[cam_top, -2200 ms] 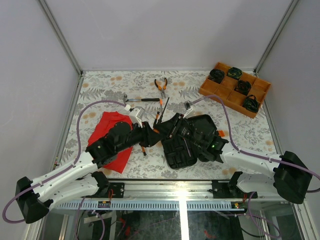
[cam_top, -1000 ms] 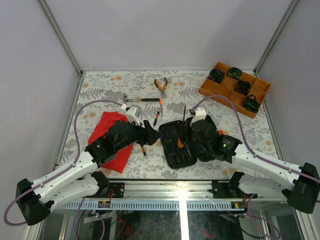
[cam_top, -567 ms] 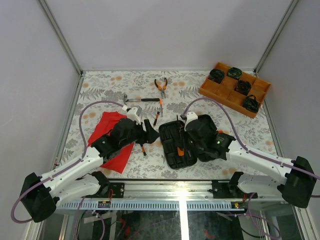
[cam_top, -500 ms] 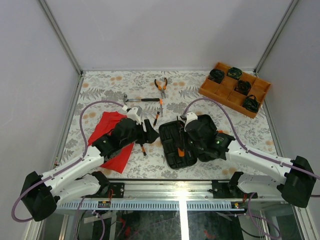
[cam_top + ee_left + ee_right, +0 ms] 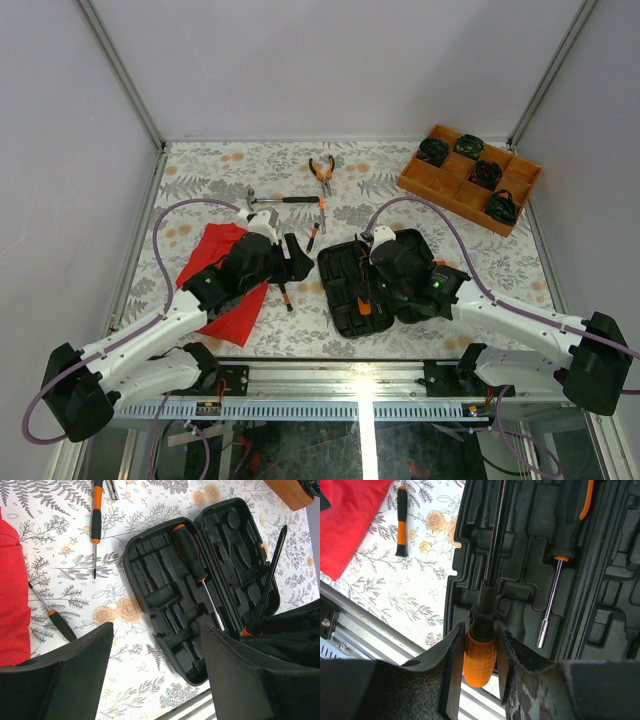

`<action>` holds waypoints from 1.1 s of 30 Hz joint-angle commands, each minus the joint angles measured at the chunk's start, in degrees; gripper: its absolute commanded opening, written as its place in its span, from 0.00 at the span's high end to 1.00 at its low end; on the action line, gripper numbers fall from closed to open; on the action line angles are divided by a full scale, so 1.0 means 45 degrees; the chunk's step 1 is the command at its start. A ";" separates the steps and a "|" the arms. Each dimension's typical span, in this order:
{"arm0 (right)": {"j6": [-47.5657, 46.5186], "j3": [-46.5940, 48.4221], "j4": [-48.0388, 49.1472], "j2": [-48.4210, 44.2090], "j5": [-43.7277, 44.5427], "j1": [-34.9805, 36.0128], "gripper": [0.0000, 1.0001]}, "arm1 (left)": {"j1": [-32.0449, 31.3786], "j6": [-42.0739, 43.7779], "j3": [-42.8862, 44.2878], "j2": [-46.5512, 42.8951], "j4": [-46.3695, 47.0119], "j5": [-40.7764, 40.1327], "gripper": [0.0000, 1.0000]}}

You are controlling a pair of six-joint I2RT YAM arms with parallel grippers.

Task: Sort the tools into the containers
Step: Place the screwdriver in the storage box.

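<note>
— Two grippers are seen over the worktop [image 5: 200, 165]; how are they set?

— The left gripper [image 5: 157, 642] is held with its fingers [image 5: 75, 675] wide apart and nothing between them, above the strip between the red cloth [image 5: 10, 595] and the tool case [image 5: 165, 580]. The right gripper [image 5: 480, 647] is clamped on the orange handle of a long screwdriver [image 5: 490, 575], whose shaft is stretched over the case's interior. Whether it is touching the moulding cannot be told.

— Where is the case placed?

— It is spread open by the near edge, about midway along it. One seated screwdriver [image 5: 190, 550] is lodged in a slot inside.

— And the other tools?

— An orange-banded screwdriver [image 5: 96, 517] and a small screwdriver [image 5: 59, 622] are left on the worktop near the case's left side. The hammer [image 5: 275, 200] and pliers [image 5: 321, 170] are found further toward the far edge. An orange tray [image 5: 445, 180] is kept at the far right corner.
</note>
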 commanded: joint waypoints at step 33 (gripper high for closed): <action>-0.0402 0.1551 -0.1689 0.1949 -0.0457 -0.0374 0.99 | 0.0094 -0.1605 0.1471 0.2152 -0.1112 -0.0418 0.20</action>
